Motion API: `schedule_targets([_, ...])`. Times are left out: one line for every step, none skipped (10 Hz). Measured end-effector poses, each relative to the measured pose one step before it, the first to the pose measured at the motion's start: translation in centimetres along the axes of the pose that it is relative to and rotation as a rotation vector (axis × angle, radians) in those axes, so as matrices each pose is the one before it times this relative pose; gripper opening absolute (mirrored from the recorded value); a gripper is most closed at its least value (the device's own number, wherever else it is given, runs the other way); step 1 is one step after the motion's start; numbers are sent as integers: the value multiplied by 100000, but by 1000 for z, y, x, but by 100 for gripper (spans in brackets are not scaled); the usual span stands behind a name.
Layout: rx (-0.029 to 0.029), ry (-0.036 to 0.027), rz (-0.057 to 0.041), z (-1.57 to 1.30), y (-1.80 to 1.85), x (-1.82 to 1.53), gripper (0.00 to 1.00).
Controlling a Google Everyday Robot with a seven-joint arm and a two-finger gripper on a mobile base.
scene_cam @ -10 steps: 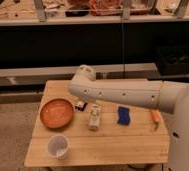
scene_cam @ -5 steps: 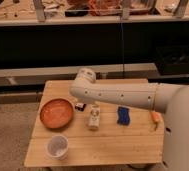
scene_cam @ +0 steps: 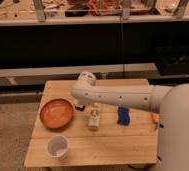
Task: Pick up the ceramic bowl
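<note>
Wide, shallow orange-brown glazed ceramic bowl (scene_cam: 57, 113) was not yet lifted; dark pincer (scene_cam: 79, 106) was spread, w/ nothing pinched.
The bowl was seen flat & upright on the pale wooden surface (scene_cam: 113, 145), at its left side. Approach was judged approx. done, w/ grasp & lift left to do. The pincer was found low under the white arm (scene_cam: 123, 96), just beside the bowl's right rim; contact couldn't be told. The bowl looked round, glossy, darker at the rim, empty inside. A small white cup (scene_cam: 58, 147) was set near it, twd. the front edge.
</note>
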Motion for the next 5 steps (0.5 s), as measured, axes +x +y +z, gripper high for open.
schedule_targets([418,-330,-842,208,-290,-89,80])
schedule_targets([663,-661,-1186,56,-69,9,80])
schedule_targets([238,-727,-1061,233,84,1,80])
schedule_targets([105,-637,-1372,361,-61,-34,80])
schedule_targets([137,-698,-1530,565,-406,-167,80])
